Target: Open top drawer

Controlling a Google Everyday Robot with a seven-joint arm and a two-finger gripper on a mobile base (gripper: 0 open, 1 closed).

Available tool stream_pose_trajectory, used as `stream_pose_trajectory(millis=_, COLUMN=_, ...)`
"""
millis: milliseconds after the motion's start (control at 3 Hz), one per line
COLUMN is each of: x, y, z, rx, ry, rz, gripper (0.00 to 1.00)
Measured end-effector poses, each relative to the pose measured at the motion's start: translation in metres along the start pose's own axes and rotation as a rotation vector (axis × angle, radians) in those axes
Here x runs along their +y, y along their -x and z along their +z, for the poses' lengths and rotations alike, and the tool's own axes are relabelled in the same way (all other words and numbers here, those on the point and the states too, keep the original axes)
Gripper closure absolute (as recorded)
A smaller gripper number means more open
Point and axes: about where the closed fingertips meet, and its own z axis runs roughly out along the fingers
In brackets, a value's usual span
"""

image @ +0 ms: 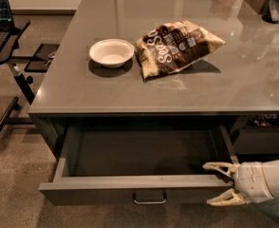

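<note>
The top drawer (106,188) is pulled out well beyond the counter edge, and its dark inside (144,153) holds nothing that I can see. A small metal loop pull (150,199) sits at the centre of its grey front. My gripper (220,184) is at the right end of the drawer front. It is open. One pale finger (215,166) lies above the front's top edge and the other finger (222,201) lies low, in front of it. The white wrist reaches in from the right edge.
The grey countertop (234,89) above the drawer carries a white bowl (111,52) and a brown snack bag (177,44). A neighbouring drawer (260,137) on the right stands slightly open. A black laptop stand (6,42) is on the left, on carpet.
</note>
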Motion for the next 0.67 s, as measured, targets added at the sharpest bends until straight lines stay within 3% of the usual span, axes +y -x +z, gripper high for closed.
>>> stream_pose_trajectory(millis=667, x=0.0083, y=0.0009, z=-0.0068, rx=0.000, ry=-0.001, rz=-0.002, gripper=0.88)
